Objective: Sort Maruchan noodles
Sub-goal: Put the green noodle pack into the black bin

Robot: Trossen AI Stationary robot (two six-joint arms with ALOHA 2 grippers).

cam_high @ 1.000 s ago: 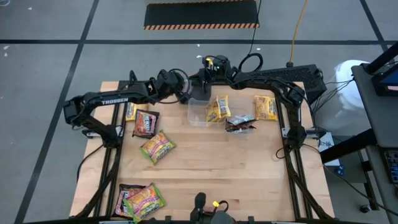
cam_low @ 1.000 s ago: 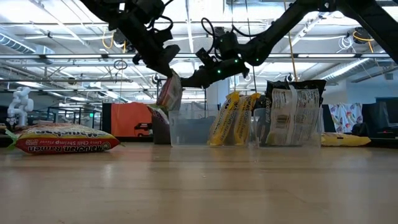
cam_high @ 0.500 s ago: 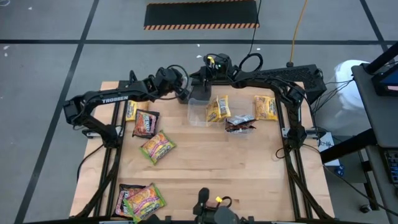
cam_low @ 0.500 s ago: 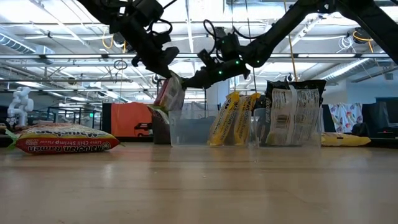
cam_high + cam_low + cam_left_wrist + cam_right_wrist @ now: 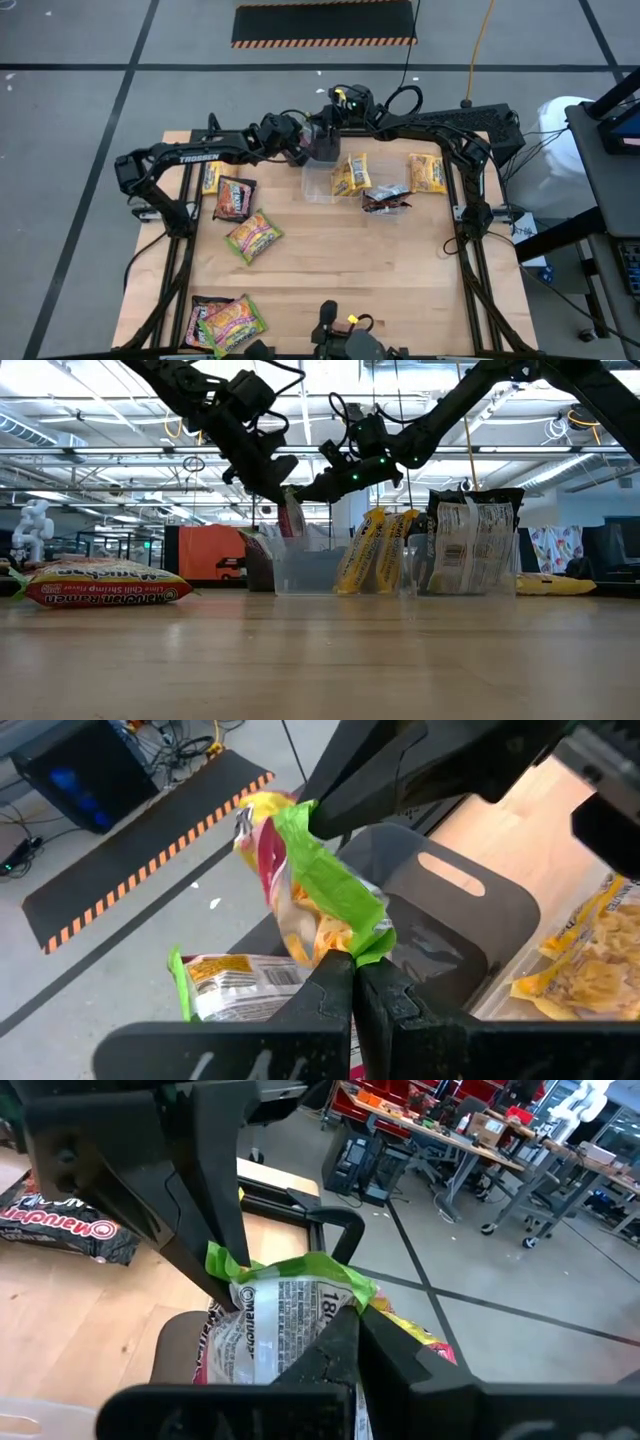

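Note:
A green-edged Maruchan packet [image 5: 318, 885] hangs between both grippers above the dark grey box [image 5: 455, 910]. My left gripper [image 5: 355, 982] is shut on one edge of it, and my right gripper [image 5: 350, 1342] is shut on another. In the low view the packet [image 5: 293, 520] shows edge-on below the two grippers. Another green-edged packet [image 5: 235, 982] lies beside the box wall, and a pink and yellow one [image 5: 412, 1330] lies under the held packet. In the high view both grippers meet over the box [image 5: 328, 156] at the table's far middle. My left gripper pinches the packet's green sealed edge [image 5: 368, 946] between its two shut fingers. The packet is lifted clear and hangs from the fingers, crumpled. My right gripper pinches the packet's green top edge [image 5: 335, 1285] between its shut fingers, opposite my left fingers [image 5: 222, 1230], which hold a green corner [image 5: 222, 1263].
Clear tubs [image 5: 320, 184] hold yellow packets [image 5: 350, 175] and a dark one [image 5: 386, 199]. Loose on the table lie a yellow packet [image 5: 427, 172], a dark one [image 5: 234, 198], a green-edged one [image 5: 253, 237] and a pile [image 5: 225, 322] at the near left corner.
My left gripper has lowered the green-edged packet a little, beside my right gripper above the dark grey box. In the low view the packet has turned from slanting to edge-on. My right arm has stayed about where it was.

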